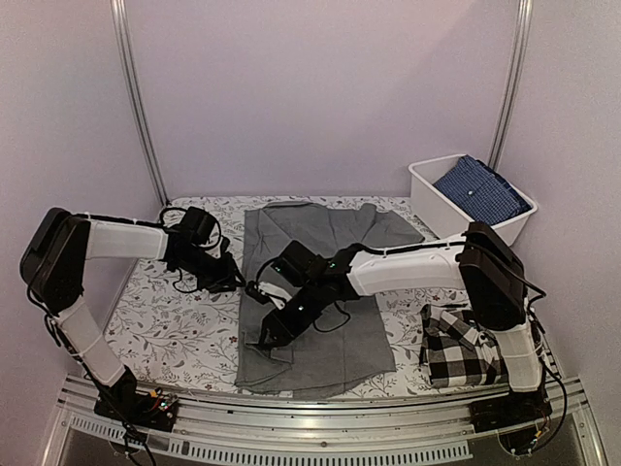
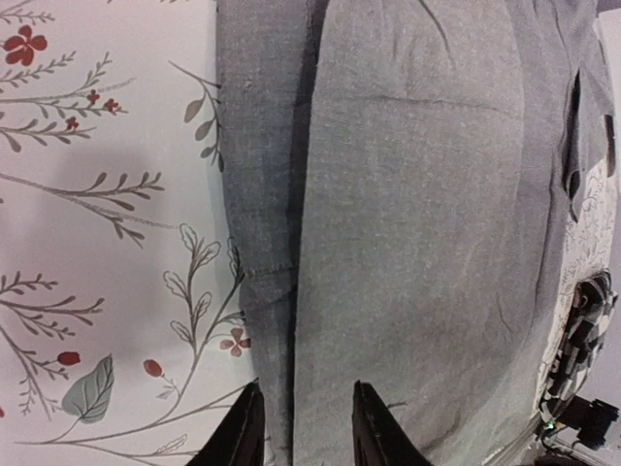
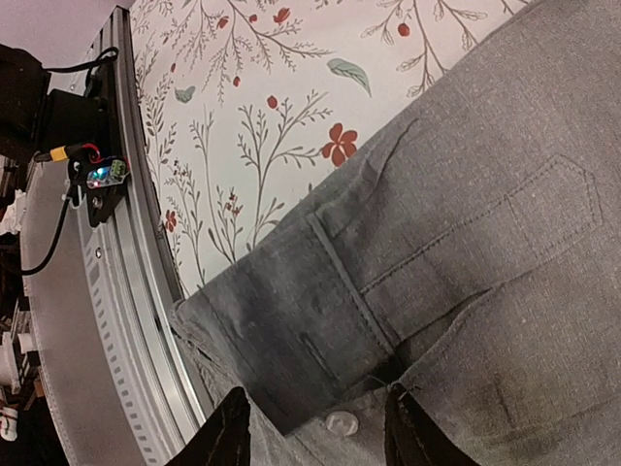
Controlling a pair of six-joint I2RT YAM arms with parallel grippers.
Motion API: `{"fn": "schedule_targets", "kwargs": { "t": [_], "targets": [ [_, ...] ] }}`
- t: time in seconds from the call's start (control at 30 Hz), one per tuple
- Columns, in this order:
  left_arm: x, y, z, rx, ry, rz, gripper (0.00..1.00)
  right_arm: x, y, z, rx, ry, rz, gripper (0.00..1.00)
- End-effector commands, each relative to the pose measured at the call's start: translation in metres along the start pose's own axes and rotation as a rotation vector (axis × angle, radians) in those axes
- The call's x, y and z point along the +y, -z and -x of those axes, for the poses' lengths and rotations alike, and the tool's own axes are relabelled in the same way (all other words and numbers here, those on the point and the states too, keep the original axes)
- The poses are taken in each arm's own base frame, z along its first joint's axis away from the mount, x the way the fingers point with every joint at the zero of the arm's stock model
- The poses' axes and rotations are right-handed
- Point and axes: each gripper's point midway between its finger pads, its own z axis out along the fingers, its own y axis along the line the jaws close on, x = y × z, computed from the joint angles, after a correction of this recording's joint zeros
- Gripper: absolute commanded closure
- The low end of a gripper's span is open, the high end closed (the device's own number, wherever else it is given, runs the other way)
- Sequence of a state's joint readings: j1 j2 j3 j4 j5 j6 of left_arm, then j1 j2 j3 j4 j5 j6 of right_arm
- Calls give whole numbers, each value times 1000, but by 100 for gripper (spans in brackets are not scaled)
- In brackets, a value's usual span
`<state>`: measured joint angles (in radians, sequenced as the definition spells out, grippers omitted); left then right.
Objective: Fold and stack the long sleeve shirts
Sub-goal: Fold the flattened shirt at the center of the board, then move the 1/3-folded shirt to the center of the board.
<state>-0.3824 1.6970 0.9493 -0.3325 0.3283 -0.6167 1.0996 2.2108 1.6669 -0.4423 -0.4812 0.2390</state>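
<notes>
Tablecloth (image 1: 165, 320) with a flower and twig print covers the work surface. On its left side the left pincer (image 2: 307, 390) sits low at the left edge of the grey shirt (image 1: 340, 340). Its two dark fingers stand apart, and in the wrist view the folded edge of the cloth lies flat in the gap between them, so it is open and grips nothing that can be seen.

The grey shirt lies spread in the middle of the table, with its collar end far and its hem near. Its left side is folded over in a long strip.

The right arm reaches across this shirt from the right, and the right pincer (image 3: 318, 393) hangs over the shirt's near left corner. Its fingers are parted over a sleeve cuff (image 3: 291, 330) with a pale button (image 3: 340, 424) just beside it. Nothing is pinched.

The metal rail (image 1: 291, 427) runs along the near edge of the table.

At the near right the checked shirt (image 1: 461, 354) lies folded into a block, well apart from the grey one. At the far right a white bin (image 1: 427, 189) holds a blue cloth (image 1: 480, 189).
</notes>
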Motion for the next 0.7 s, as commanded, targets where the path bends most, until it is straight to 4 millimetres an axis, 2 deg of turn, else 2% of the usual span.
{"fn": "schedule_targets", "kwargs": {
  "t": [0.0, 0.2, 0.37, 0.53, 0.67],
  "targets": [
    [15, -8, 0, 3, 23, 23, 69, 22, 45, 29, -142, 33, -34, 53],
    [20, -13, -10, 26, 46, 23, 67, 9, 72, 33, -217, -6, -102, 53],
    [22, -16, -23, 51, 56, 22, 67, -14, 88, 27, -261, -64, -150, 53],
    [17, -22, -36, 88, 66, 3, 72, -42, 107, 20, -309, -124, -226, 54],
    [15, -27, -43, 112, 78, -11, 80, -57, 124, 16, -355, -166, -268, 54]
  ]
}}
